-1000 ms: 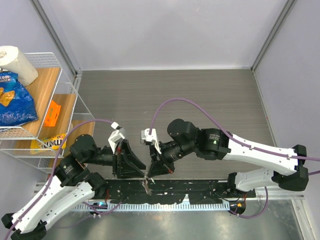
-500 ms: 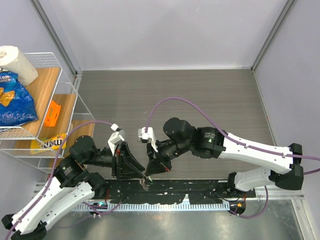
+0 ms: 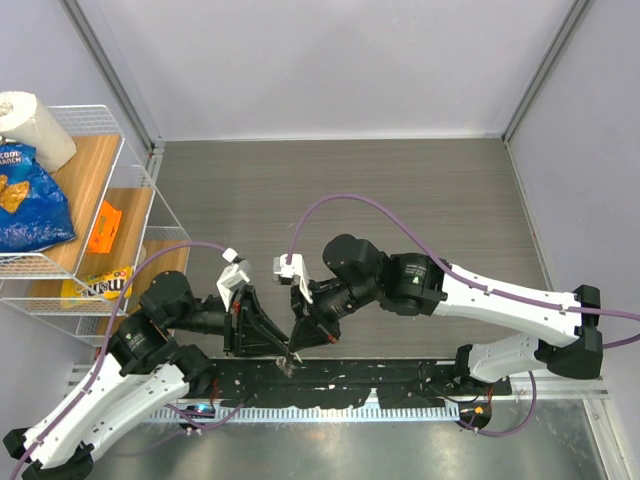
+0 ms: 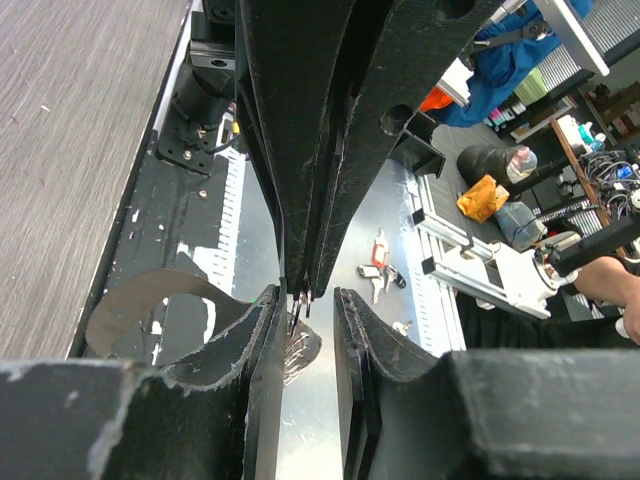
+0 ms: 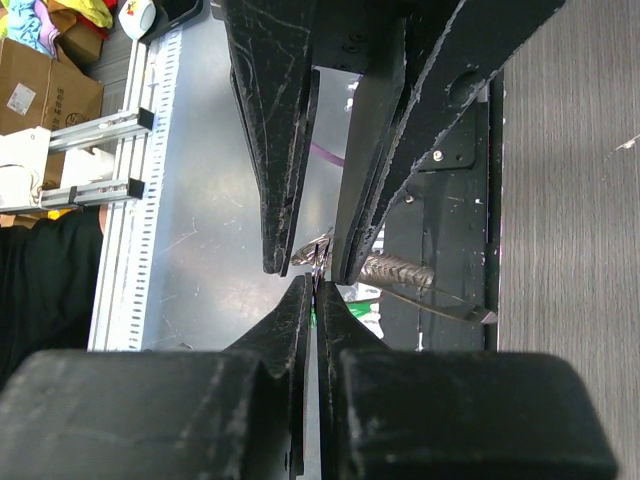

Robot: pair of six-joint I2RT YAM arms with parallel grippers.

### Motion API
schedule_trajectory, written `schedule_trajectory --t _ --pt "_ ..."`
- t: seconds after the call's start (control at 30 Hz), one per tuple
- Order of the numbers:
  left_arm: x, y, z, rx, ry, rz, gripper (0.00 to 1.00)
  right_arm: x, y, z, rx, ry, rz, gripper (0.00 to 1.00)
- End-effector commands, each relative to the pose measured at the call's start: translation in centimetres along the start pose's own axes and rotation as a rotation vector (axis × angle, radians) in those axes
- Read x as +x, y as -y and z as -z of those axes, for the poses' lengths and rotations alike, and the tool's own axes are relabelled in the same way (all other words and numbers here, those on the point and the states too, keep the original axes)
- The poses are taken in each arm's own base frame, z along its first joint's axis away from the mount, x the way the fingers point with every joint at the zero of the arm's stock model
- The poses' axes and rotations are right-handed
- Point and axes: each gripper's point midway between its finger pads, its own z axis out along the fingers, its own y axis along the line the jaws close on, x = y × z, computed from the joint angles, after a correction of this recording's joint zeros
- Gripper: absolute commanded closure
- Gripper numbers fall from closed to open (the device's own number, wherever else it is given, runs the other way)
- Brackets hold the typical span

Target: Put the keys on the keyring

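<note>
Both grippers meet tip to tip over the black base rail at the table's near edge. My right gripper [image 3: 296, 349] [image 5: 316, 285] is shut on the thin silver ring of the keyring [image 5: 320, 262]. The ring's grey strap [image 4: 150, 293] [image 5: 425, 280] trails to one side over the rail. My left gripper [image 3: 283, 352] [image 4: 308, 312] is open, its fingers either side of the ring and of the right fingertips [image 4: 300, 285]. A bit of green, the green key head [image 5: 366, 300], shows just behind the right fingers. The blue key is hidden.
A wire shelf [image 3: 140, 215] stands at the left with a paper roll [image 3: 35, 125], a blue snack bag [image 3: 30, 200] and an orange packet [image 3: 104, 227]. The grey wood tabletop [image 3: 340, 190] stretches behind the arms. A metal slotted rail [image 3: 330, 410] runs along the front.
The right arm has shifted slightly to the left and the meeting point of the two grippers has moved a little left with it. Both grippers stay tip to tip.
</note>
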Motion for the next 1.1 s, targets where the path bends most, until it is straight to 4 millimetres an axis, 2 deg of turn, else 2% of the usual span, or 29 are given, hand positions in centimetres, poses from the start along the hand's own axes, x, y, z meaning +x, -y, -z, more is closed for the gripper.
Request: schedule_trajectory --t 0.0,0.07,0.23,0.37,0.6,0.63,0.73,0.77,0.83,1.07 --pt "0.2 0.3 0.0 0.024 -0.014 -0.023 0.71 -2.6 -1.1 0.3 -0.036 0.073 0.048 0.95" --pt "0.2 0.3 0.0 0.023 -0.015 -0.024 0.73 -2.7 -1.0 0.3 -0.034 0.075 0.047 0.94" --pt "0.5 0.3 0.0 0.038 -0.031 -0.021 0.85 -3.0 -1.1 0.4 -0.032 0.082 0.056 0.95" --pt "0.5 0.5 0.1 0.044 -0.030 -0.030 1.00 -2.9 -1.1 0.4 -0.035 0.079 0.052 0.95" --pt "-0.1 1.0 0.2 0.051 0.004 -0.085 1.00 -2.7 -1.1 0.1 -0.041 0.072 0.048 0.93" --pt "-0.1 0.8 0.2 0.043 0.009 -0.091 1.00 -2.8 -1.2 0.3 -0.044 0.078 0.048 0.91" --pt "-0.5 0.7 0.3 0.029 0.033 -0.111 1.00 -3.5 -1.9 0.7 -0.068 0.115 0.050 0.74" --pt "-0.8 0.8 0.3 0.027 0.043 -0.121 1.00 -3.9 -2.2 1.2 -0.066 0.134 0.060 0.68" --pt "-1.3 1.0 0.4 0.023 0.065 -0.136 1.00 -4.7 -2.4 2.2 -0.039 0.174 0.076 0.65" --pt "-3.7 2.4 1.0 0.022 0.173 -0.219 1.00 -5.9 -2.7 5.1 0.038 0.296 0.124 0.60"
